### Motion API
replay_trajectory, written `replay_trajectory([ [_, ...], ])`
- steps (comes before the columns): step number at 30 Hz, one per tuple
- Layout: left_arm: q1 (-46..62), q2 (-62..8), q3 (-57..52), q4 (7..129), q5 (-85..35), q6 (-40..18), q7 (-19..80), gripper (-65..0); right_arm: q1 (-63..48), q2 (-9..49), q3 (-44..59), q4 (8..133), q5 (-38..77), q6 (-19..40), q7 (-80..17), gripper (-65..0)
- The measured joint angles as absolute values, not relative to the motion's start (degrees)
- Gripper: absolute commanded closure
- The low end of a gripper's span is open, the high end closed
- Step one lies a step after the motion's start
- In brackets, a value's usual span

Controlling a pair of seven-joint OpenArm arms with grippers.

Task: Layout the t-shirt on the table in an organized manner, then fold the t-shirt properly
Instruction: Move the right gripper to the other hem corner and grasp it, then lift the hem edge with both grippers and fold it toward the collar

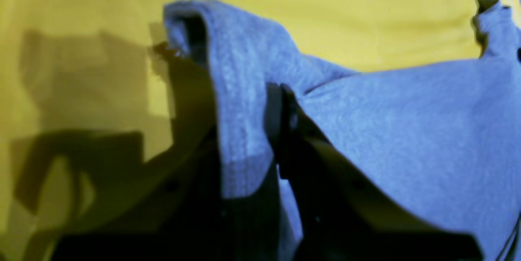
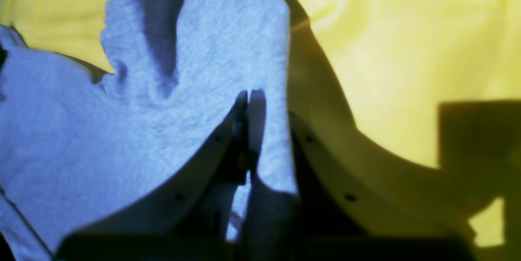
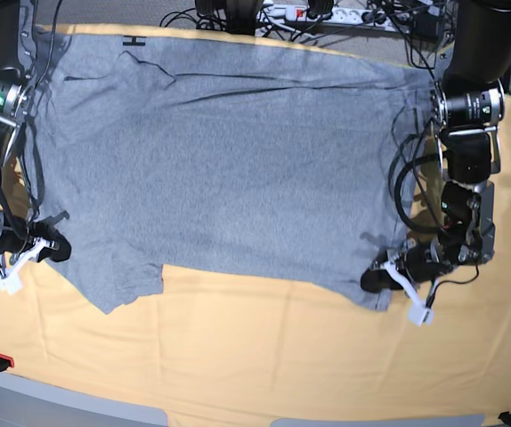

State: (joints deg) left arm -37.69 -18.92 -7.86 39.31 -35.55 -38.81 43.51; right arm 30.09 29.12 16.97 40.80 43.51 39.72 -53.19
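Pale yellow-orange cloth covers the one table [image 3: 264,347] in front of you, the largest thing in the base view; its near edge shows along the bottom, and both sides run out of the picture. On it lies one heather-grey t-shirt [image 3: 229,169], spread nearly flat with the plain side up, filling the far half of the table. A fragment of black lettering [image 3: 132,40] shows at a turned-over edge near the far left corner, too little to read. The sleeve nearest you on the left hangs out as a flap [image 3: 117,285].

You have two arms, one at each side of the shirt. The right gripper [image 2: 249,98] sits at the shirt's left edge in the base view; the right wrist view shows its fingers pressed together on a fold of grey fabric. The left gripper [image 1: 281,94] is at the shirt's near right corner; in the left wrist view the cloth is draped over it and bunched between closed fingers, though most of the fingers are hidden by fabric and shadow.

At the far edge you can make out one white power strip [image 3: 291,12] among a tangle of black cables, uncountable.
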Motion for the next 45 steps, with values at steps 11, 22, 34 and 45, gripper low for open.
replay_trajectory([
  [11,-44.27,-18.9,-7.84,39.31,-34.17,-38.85,42.39,0.0,34.68,29.21,16.97,40.8,42.19,39.7,-51.81,0.0],
  [22,-40.95,-18.94,-7.84,39.31,-35.35,-39.51,46.06,0.0,34.39,29.15,16.97,40.8,42.0,39.7,-54.68,0.0],
  [34,-40.49,-18.96,-7.84,44.27,-47.27,-39.51,57.1,0.0,22.65,29.26,16.95,59.75,42.44,39.7,-54.85,0.0],
  [45,-39.99,-19.27,-7.81,50.89,-62.3,-39.53,72.1,0.0,13.8,30.06,16.91,74.63,45.67,39.7,-56.49,0.0],
])
